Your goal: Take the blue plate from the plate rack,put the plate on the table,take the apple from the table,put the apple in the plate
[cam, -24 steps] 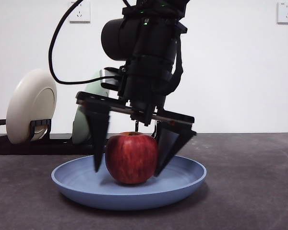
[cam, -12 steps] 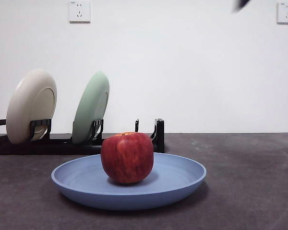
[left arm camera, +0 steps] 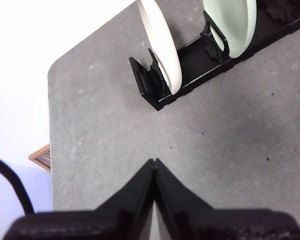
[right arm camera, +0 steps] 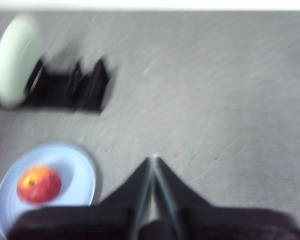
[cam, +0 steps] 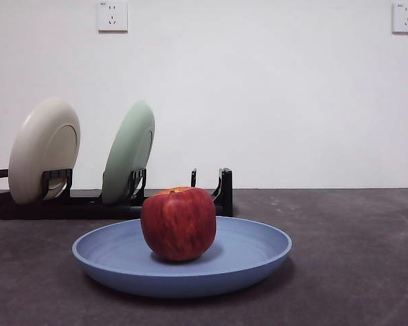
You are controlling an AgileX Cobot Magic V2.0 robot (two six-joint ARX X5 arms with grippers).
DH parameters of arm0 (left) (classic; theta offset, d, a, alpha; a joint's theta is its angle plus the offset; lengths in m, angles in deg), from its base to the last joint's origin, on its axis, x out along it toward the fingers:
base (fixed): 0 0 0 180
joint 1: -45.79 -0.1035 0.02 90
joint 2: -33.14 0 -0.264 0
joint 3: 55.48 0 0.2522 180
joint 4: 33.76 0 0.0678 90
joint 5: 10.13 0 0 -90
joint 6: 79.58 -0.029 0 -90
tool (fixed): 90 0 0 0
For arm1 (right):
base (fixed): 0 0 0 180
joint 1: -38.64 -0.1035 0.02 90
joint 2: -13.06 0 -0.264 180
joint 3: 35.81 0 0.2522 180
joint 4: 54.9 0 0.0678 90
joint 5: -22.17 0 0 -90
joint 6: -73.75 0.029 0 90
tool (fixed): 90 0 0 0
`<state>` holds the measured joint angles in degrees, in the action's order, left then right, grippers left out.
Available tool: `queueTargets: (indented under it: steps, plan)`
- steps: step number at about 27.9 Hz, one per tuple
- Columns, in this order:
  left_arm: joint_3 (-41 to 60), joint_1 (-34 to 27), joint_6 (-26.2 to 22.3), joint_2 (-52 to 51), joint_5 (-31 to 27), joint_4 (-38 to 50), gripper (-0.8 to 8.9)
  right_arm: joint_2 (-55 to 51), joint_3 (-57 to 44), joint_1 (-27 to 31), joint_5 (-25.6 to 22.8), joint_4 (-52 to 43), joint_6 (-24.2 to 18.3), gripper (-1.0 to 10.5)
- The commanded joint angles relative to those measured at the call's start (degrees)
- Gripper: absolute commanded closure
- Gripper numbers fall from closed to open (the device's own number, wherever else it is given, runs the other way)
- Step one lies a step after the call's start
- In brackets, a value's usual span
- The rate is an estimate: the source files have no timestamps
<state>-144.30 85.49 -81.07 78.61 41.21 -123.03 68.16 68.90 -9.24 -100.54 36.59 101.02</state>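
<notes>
The blue plate (cam: 245,261) lies flat on the dark grey table (cam: 353,258), in front of the black plate rack (cam: 221,190). The dark red apple (cam: 178,223) sits in the plate, free of any gripper. The right wrist view, blurred, shows the plate (right arm camera: 77,175) with the apple (right arm camera: 38,184) in it from high above; my right gripper (right arm camera: 153,159) is shut and empty, well away from them. My left gripper (left arm camera: 154,161) is shut and empty above bare table near the end of the rack (left arm camera: 157,90). Neither gripper shows in the front view.
A cream plate (cam: 44,149) and a pale green plate (cam: 129,153) stand on edge in the rack. The table's rounded corner and edge (left arm camera: 52,80) lie by the rack's end. A white wall with two sockets stands behind.
The gripper that stood open around the apple one second ago has lifted out of the front view. The apple has settled slightly to the left in the plate.
</notes>
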Motion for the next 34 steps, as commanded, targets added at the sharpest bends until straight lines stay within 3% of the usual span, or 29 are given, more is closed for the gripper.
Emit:
queueTargets:
  steps: [1,20,22,26,30,34]
  plan:
    - [-0.02,-0.2,-0.24,-0.2,-0.37,0.09,8.17,0.5,-0.37,-0.07,-0.79,1.18,4.31,9.5]
    - [0.0,-0.02,-0.63,7.91,0.66,0.81,8.17,4.74,-0.37,-0.07,-0.74,1.18,4.2,9.5]
    - [0.15,-0.02,-6.45,7.45,0.81,3.3,8.17,5.22,-0.37,-0.07,-0.74,1.18,4.2,9.5]
    - [5.05,-2.6,-11.1,3.06,6.99,19.67,8.17,5.99,-0.37,-0.07,-0.74,1.18,4.2,9.5]
    - [19.34,-9.2,-19.32,-4.37,19.98,43.69,8.17,6.25,-0.37,-0.07,-0.74,1.18,4.2,9.5]
    - [33.27,-15.06,-18.47,-9.38,30.01,56.41,8.17,6.25,-0.37,-0.07,-0.74,1.18,4.2,9.5]
